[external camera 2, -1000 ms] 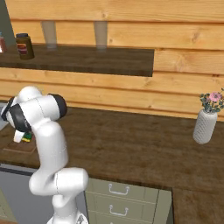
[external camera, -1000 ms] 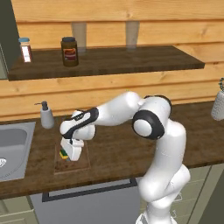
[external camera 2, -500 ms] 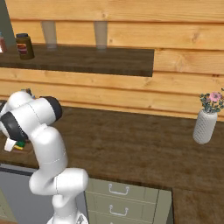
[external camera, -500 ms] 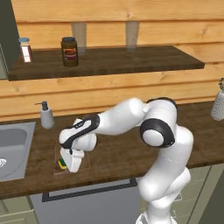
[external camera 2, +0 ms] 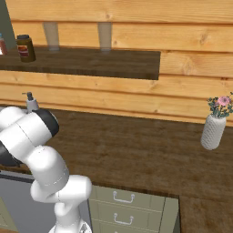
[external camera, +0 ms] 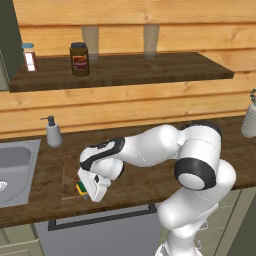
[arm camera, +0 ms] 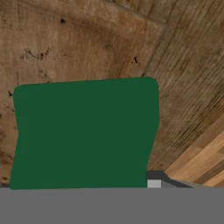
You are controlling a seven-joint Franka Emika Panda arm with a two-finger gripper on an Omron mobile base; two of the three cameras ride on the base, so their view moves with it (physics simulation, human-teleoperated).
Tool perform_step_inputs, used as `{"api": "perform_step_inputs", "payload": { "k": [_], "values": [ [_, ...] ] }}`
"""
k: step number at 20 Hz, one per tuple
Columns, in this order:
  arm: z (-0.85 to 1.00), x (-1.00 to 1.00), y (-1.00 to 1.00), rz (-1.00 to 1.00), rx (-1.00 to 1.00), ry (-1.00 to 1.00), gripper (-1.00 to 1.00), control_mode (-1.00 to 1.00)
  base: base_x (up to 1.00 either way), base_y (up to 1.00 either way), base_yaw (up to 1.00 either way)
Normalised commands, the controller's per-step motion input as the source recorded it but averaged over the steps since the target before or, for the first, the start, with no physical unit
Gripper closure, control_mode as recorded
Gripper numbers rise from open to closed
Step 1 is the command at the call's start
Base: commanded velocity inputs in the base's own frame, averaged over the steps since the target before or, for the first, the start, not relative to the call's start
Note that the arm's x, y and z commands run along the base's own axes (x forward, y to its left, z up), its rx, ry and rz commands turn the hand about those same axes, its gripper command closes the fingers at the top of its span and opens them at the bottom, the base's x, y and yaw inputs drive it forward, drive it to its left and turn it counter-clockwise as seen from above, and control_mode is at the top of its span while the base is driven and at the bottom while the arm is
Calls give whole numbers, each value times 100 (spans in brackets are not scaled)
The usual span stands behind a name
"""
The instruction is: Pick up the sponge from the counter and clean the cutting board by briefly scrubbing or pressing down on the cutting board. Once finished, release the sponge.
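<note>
— Down at the counter's [external camera: 150,187] front edge, is the gripper [external camera: 86,192] clenched on the sponge [external camera: 81,188]?
— Yes, pressed onto the cutting board's [external camera: 70,172] near corner; fingertips are hidden.
— Any readable labels?
— None; the jar's [external camera: 79,59] label on the shelf [external camera: 150,70] is too blurred.

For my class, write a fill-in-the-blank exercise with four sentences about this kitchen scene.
1. The pincer holds a sponge whose top is dark ____.
2. The sponge is over the wooden cutting ____.
3. The soap dispenser stands on the counter beside the steel ____.
4. The white vase holds ____.

Missing words: green; board; sink; flowers
</note>
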Motion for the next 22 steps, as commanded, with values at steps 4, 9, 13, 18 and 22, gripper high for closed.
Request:
{"api": "perform_step_inputs", "payload": {
  "k": [4, 9, 13, 18, 22],
  "values": [
    [0, 52, -8, 3, 3, 28, 100, -100, 0, 0, 0],
    [-2, 54, -2, 2, 1, 7, 100, -100, 0, 0, 0],
    [-7, 26, -19, 2, 6, -8, 100, -100, 0, 0, 0],
    [-25, 39, -20, 2, 8, -11, 100, -100, 0, 0, 0],
    [12, 31, -11, 0, 5, 5, 100, -100, 0, 0, 0]
  ]
}}
